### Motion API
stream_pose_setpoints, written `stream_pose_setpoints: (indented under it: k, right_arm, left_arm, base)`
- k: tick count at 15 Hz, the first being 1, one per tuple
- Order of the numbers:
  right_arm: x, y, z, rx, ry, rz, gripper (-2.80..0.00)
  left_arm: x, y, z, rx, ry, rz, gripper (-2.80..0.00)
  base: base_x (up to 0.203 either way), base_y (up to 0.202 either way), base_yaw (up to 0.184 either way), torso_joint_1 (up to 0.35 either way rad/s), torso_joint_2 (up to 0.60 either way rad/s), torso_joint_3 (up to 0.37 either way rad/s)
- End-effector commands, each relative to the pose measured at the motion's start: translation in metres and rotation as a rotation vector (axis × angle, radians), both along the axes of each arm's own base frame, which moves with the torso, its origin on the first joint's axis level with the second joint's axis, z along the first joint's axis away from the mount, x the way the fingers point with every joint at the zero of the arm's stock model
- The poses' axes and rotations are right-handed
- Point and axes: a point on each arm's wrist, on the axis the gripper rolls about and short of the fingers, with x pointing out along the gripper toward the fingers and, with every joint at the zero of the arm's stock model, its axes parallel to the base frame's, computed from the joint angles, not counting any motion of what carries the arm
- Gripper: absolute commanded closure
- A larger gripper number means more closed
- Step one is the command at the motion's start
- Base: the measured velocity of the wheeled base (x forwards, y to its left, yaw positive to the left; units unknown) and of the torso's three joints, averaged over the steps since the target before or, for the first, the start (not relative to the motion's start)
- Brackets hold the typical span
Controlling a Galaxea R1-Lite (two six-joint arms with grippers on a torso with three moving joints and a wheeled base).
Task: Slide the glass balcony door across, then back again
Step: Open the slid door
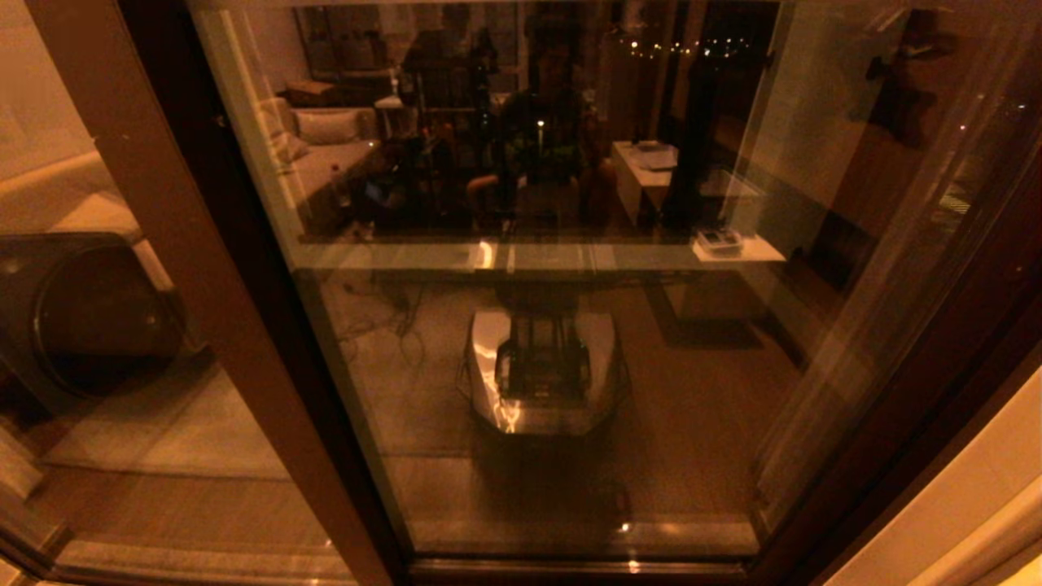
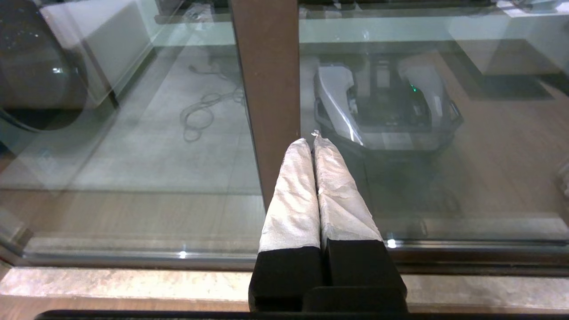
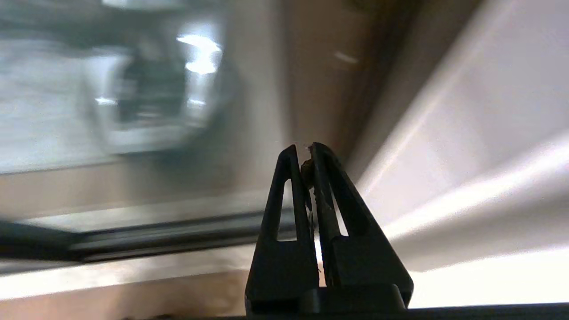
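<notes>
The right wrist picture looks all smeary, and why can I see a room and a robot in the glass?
Right wrist view: streaky motion blur smears everything behind the sharp, shut black right end effector. Head view: dim and orange, and the tall reflective glass balcony door in its dark brown frame mirrors the room and the robot's base. Left wrist view: brighter and crisp, with small glare spots on the glass near the shut white-wrapped left end effector.

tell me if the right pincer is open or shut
Shut: in the right wrist view the black right pincer has its fingertips pressed together, holding nothing, pointing toward the dark brown door frame.

The glass balcony door [image 1: 553,325], a tall reflective pane in a dark brown frame, stands upright, mirroring the room.
</notes>
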Motion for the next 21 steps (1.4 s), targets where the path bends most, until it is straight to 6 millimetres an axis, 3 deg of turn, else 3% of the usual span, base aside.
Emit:
stream_pose_setpoints:
  k: [1, 4, 7, 9, 12, 15, 16, 21]
  right_arm:
    - [0.002, -0.004, -0.008, -0.007, 0.032, -0.04, 0.0]
    - [0.018, 0.001, 0.005, -0.116, -0.03, -0.048, 0.0]
    - [0.033, 0.022, 0.02, -0.202, -0.079, -0.039, 0.0]
    - [0.038, 0.019, 0.008, -0.175, -0.042, -0.046, 0.0]
    - [0.063, -0.002, -0.01, -0.173, -0.019, -0.086, 0.0]
    - [0.07, -0.006, -0.012, -0.149, -0.033, -0.116, 0.0]
    - [0.07, -0.006, -0.008, -0.155, -0.044, -0.116, -2.8]
    - [0.078, 0.004, -0.005, -0.121, -0.062, -0.087, -2.8]
  left_arm:
    - [0.0, 0.0, 0.0, 0.001, 0.0, -0.001, 0.0]
    - [0.0, 0.0, 0.0, 0.001, 0.0, 0.0, 0.0]
    - [0.0, 0.0, 0.0, 0.001, 0.0, 0.0, 0.0]
    - [0.0, 0.0, 0.0, 0.001, 0.0, 0.0, 0.0]
    - [0.0, 0.0, 0.0, 0.001, 0.0, 0.0, 0.0]
    - [0.0, 0.0, 0.0, 0.001, 0.0, 0.0, 0.0]
    - [0.0, 0.0, 0.0, 0.001, 0.0, 0.0, 0.0]
    - [0.0, 0.0, 0.0, 0.001, 0.0, 0.0, 0.0]
  base:
    - [0.0, 0.0, 0.0, 0.0, 0.0, 0.0]
    - [0.0, 0.0, 0.0, 0.0, 0.0, 0.0]
    - [0.0, 0.0, 0.0, 0.0, 0.0, 0.0]
    - [0.0, 0.0, 0.0, 0.0, 0.0, 0.0]
    - [0.0, 0.0, 0.0, 0.0, 0.0, 0.0]
    - [0.0, 0.0, 0.0, 0.0, 0.0, 0.0]
    - [0.0, 0.0, 0.0, 0.0, 0.0, 0.0]
    - [0.0, 0.0, 0.0, 0.0, 0.0, 0.0]
